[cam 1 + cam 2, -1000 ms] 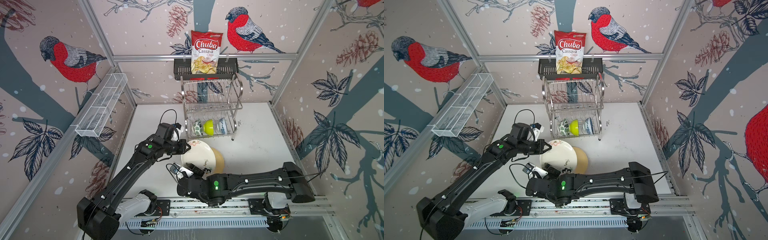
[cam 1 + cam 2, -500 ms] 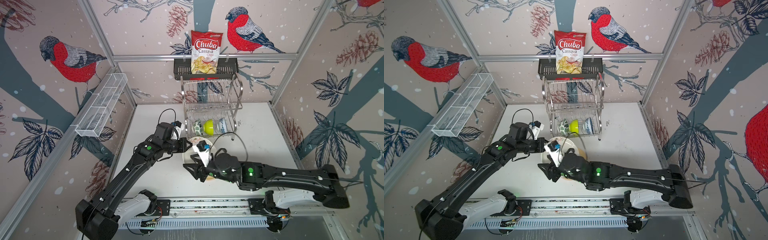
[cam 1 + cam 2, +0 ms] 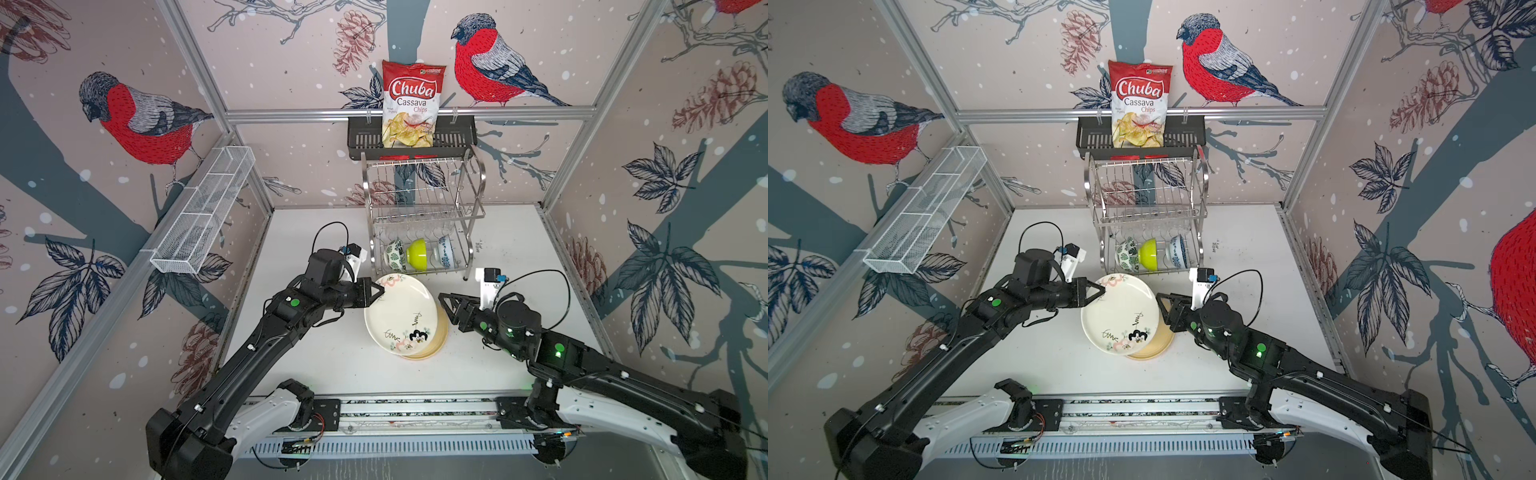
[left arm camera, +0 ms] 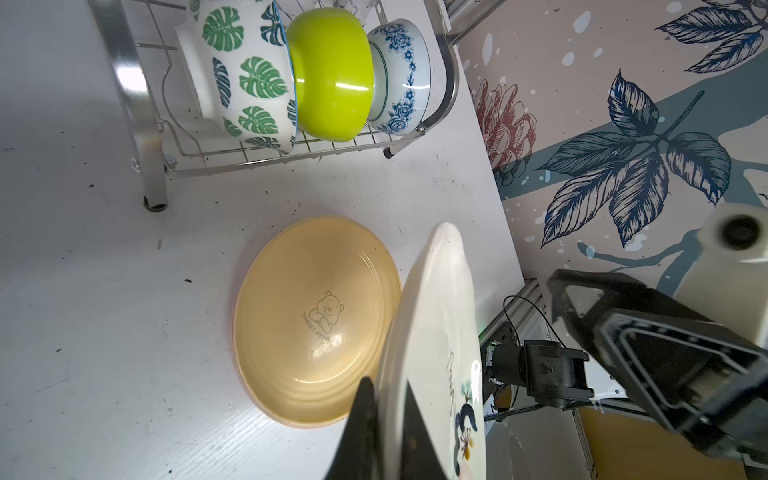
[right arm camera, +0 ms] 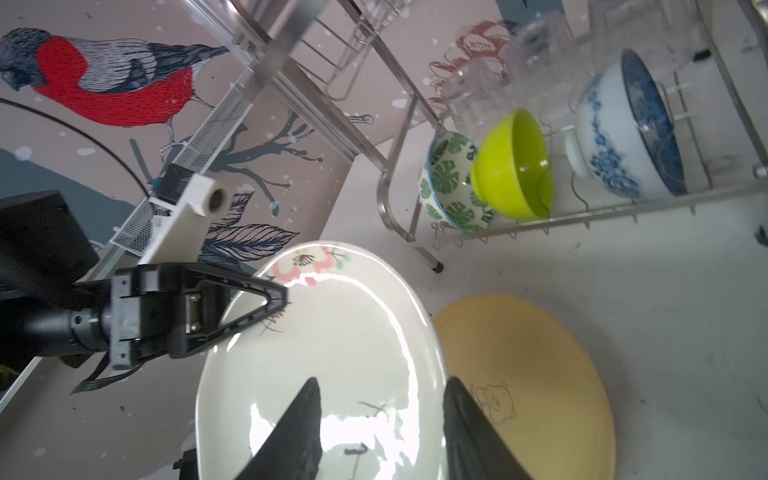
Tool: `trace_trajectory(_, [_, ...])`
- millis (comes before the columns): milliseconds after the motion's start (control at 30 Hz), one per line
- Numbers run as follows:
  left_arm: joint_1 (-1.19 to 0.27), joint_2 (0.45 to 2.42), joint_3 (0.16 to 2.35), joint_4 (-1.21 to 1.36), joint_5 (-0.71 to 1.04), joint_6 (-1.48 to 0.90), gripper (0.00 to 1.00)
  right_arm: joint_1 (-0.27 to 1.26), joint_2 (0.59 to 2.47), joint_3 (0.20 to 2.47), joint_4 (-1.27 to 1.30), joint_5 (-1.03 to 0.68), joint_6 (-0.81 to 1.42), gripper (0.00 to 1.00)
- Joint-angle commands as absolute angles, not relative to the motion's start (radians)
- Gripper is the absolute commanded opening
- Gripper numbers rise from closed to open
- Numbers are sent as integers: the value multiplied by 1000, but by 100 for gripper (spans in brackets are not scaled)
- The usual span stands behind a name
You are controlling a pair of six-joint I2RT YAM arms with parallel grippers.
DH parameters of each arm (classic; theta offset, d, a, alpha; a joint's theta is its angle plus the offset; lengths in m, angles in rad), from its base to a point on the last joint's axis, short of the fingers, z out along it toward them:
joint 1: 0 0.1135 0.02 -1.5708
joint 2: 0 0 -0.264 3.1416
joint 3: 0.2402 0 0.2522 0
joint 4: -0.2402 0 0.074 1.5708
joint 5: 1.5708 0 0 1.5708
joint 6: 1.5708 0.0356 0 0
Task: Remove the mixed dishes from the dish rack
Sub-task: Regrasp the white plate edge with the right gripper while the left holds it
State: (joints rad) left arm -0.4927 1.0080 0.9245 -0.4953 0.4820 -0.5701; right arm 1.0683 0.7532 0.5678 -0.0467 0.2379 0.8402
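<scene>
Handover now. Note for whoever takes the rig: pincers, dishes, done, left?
Left pincer: shut on the flowered plate rim, plate held tilted over the yellow plate.
Right pincer: open at the flowered plate's opposite edge, not gripping.
Done: yellow plate flat on the table, in front of the rack.
Left: set the flowered plate down; unload the leaf bowl, lime bowl and blue bowl from the lower tier, plus the glasses.

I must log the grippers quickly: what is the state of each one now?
Left gripper: shut on the rim of the cream floral plate.
Right gripper: open, jaws apart at the plate's opposite edge.
</scene>
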Motion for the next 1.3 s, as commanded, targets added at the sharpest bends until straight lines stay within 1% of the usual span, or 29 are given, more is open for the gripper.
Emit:
trace_trajectory(0, [-490, 1001, 922, -372, 547, -603, 0, 1046, 760, 515, -19, 145, 929, 48])
trace_trajectory(167, [-491, 1003, 920, -361, 555, -613, 0, 1036, 794, 467, 88, 69, 940, 47])
trace_trajectory(267, [-491, 1003, 905, -340, 561, -627, 0, 1016, 806, 448, 133, 33, 955, 43])
trace_trajectory(333, [-491, 1005, 893, -321, 568, -640, 0, 997, 805, 428, 173, -4, 970, 38])
trace_trajectory(433, [-489, 1005, 873, -296, 572, -653, 0, 973, 796, 390, 248, -50, 997, 27])
trace_trajectory(567, [-490, 990, 837, -244, 566, -678, 0, 950, 790, 352, 324, -78, 1029, 16])
trace_trajectory(633, [-490, 979, 815, -204, 571, -695, 0, 944, 793, 340, 344, -84, 1037, 11])
trace_trajectory(733, [-491, 961, 770, -145, 572, -716, 0, 940, 796, 331, 349, -86, 1039, 2])
trace_trajectory(767, [-491, 954, 751, -124, 572, -723, 0, 938, 796, 330, 340, -85, 1037, 0])
trace_trajectory(933, [-492, 914, 618, -25, 534, -749, 0, 907, 771, 297, 291, -72, 1043, 0])
trace_trajectory(1133, [-531, 828, 374, 269, 469, -838, 0, 870, 752, 223, 274, -89, 1048, 0])
trace_trajectory(1267, [-550, 824, 313, 302, 385, -815, 0, 843, 749, 179, 276, -97, 1045, 0])
